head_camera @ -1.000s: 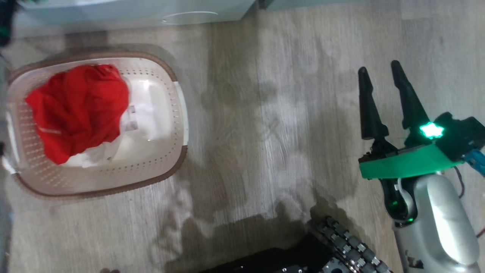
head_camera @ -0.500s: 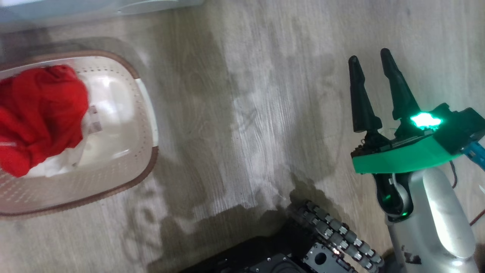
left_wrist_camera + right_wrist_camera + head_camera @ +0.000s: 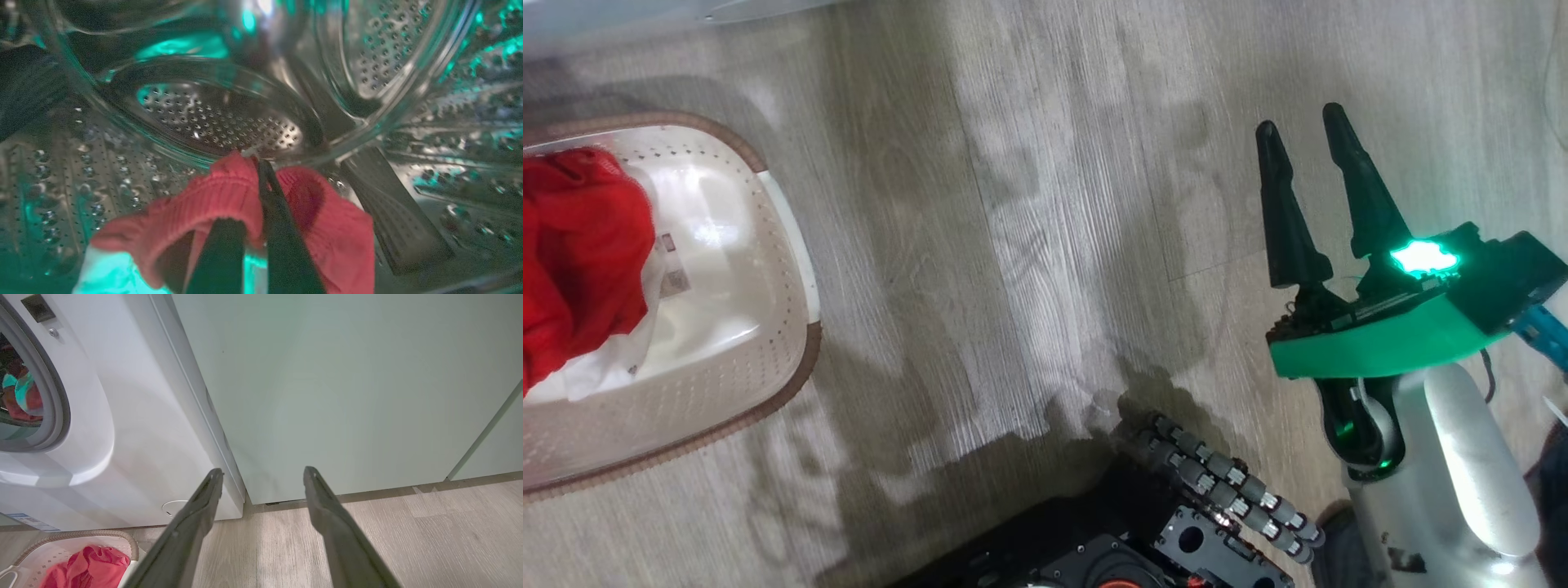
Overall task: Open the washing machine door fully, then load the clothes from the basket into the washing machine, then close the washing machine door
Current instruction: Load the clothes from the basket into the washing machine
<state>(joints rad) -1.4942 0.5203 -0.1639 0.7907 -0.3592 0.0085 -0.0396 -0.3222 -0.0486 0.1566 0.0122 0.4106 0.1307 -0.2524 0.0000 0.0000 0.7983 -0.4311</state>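
Note:
In the left wrist view my left gripper (image 3: pixel 258 161) is inside the perforated steel drum (image 3: pixel 212 118), shut on a red garment (image 3: pixel 327 228) that drapes over its fingers. The white washing machine (image 3: pixel 135 428) stands at the left of the right wrist view, with red cloth and a teal glow (image 3: pixel 20 396) behind its grey gasket. The door is out of view. The cream basket (image 3: pixel 800 359) sits on the floor at the left, holding red clothes (image 3: pixel 580 245) over white fabric. My right gripper (image 3: pixel 1299 118) hangs open over bare floor, far right of the basket, holding nothing.
Pale green cabinets (image 3: pixel 347 396) stand right of the washer. The robot's dark base (image 3: pixel 1176 531) is at the bottom of the head view. The basket (image 3: pixel 77 534) sits just in front of the washer, below its round service flap (image 3: pixel 173 506).
The head camera has turned, so the basket has slid towards the picture's left edge. The right gripper has stayed open in about the same place.

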